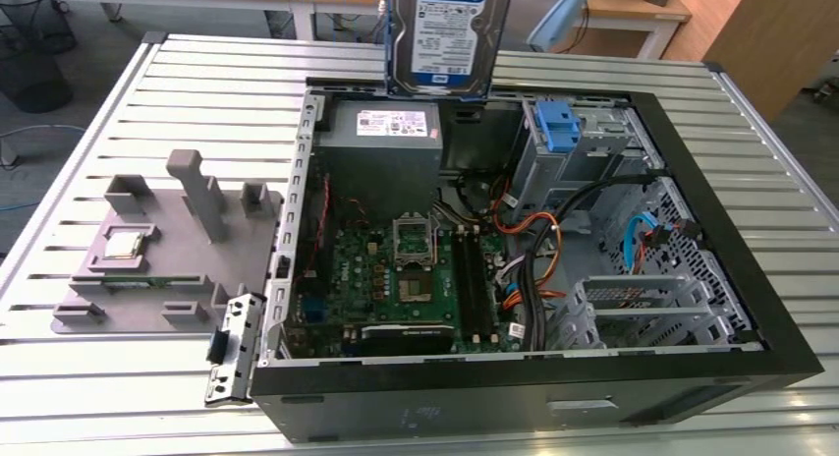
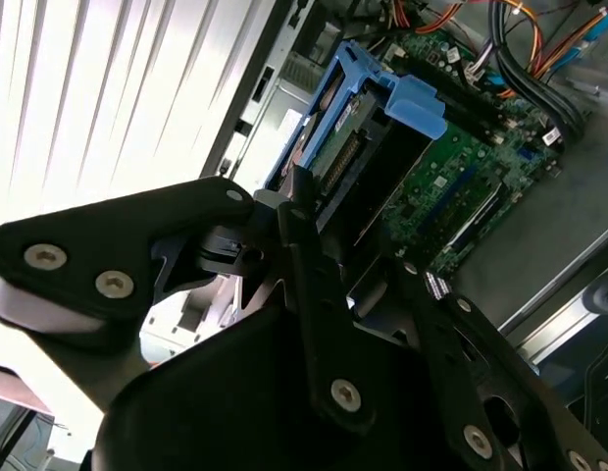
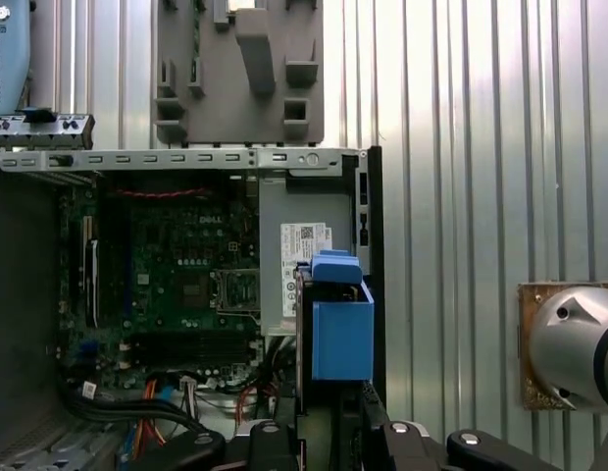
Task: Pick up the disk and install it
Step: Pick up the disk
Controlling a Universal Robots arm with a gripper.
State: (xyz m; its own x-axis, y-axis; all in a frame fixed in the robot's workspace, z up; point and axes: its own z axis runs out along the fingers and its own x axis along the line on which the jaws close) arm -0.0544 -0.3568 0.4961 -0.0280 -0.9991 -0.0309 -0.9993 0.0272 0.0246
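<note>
Clamping the disk (image 2: 355, 147) by its blue-bracketed sides, the fingers (image 2: 306, 260) are closed on it and hold it upright in the air. Below is the open computer case (image 1: 525, 397), at the end with the grey power-supply box (image 1: 380, 132). Farther off lie the motherboard (image 1: 393, 279) and the slatted surface (image 1: 132, 397).

disk (image 1: 446, 33) upright at 12 o'clock, hanging above the open computer case (image 1: 525, 407), over its grey power supply (image 1: 380, 137), grey fixture (image 1: 184, 259) at 9 o'clock on slatted table (image 1: 236, 92), silver chip (image 1: 126, 244) on it
</note>
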